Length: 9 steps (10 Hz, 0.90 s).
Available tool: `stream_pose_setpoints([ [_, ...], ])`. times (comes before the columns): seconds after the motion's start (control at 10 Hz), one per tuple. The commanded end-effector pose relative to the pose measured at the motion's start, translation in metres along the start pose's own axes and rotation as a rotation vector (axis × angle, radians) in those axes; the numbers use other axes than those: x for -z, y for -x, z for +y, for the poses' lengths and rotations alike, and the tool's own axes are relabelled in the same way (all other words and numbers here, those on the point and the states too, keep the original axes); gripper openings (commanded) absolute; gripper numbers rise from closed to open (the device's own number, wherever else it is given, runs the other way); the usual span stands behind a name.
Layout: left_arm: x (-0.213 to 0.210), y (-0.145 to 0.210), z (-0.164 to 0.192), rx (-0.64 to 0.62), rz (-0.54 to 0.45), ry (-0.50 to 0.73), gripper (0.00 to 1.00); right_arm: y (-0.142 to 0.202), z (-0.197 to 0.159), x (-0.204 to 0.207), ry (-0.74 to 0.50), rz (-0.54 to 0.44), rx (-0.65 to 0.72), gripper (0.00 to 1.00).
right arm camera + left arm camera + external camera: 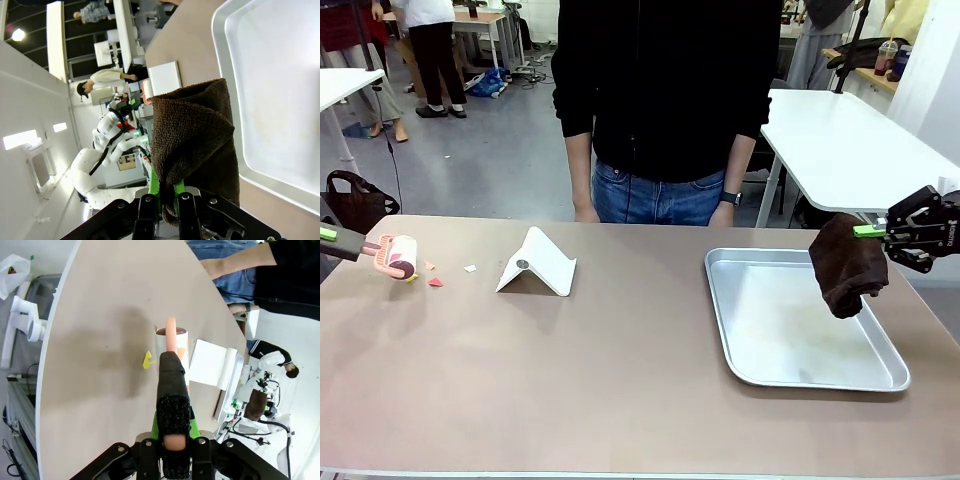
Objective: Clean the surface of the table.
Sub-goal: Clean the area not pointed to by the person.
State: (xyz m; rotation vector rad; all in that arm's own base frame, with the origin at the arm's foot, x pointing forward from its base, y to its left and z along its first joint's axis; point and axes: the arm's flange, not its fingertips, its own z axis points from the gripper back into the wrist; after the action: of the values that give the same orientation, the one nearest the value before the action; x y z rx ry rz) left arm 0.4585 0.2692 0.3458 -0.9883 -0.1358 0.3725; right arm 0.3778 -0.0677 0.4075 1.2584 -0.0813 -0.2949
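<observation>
The table (620, 380) fills about the lower half of the front view. At its left end, the left gripper (173, 435) is clamped on a lint roller (396, 256) beside paper scraps (436, 282). The right gripper (872, 231) pinches a brown cloth (847, 268) hanging above the metal tray (717, 300).

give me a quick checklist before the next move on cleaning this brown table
1. left gripper shut on the pink-handled white lint roller: ok
2. right gripper shut on the dark brown terry cloth: ok
3. matte taupe-brown table free of litter: not ok, small red, white and yellow paper scraps lie beside the roller
4. white folded stand apart from the roller: ok
5. cloth clear of the shiny rectangular metal tray: cannot tell, it hangs over the tray's right side
</observation>
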Motion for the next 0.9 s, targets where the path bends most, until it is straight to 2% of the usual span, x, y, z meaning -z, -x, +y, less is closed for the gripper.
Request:
stream_pose_setpoints([
  [0.0, -0.006, 0.015, 0.002, 0.051, -0.011, -0.001, 0.22, 0.001, 0.001, -0.003, -0.005, 0.009, -0.016, 0.12],
  [0.4, 0.004, 0.018, 0.017, 0.047, 0.017, -0.059, 0.22, 0.001, 0.001, -0.003, -0.005, 0.009, -0.016, 0.12],
  [0.8, 0.019, 0.012, 0.028, 0.023, -0.006, -0.121, 0.22, 0.001, 0.001, -0.003, -0.005, 0.009, -0.016, 0.12],
])
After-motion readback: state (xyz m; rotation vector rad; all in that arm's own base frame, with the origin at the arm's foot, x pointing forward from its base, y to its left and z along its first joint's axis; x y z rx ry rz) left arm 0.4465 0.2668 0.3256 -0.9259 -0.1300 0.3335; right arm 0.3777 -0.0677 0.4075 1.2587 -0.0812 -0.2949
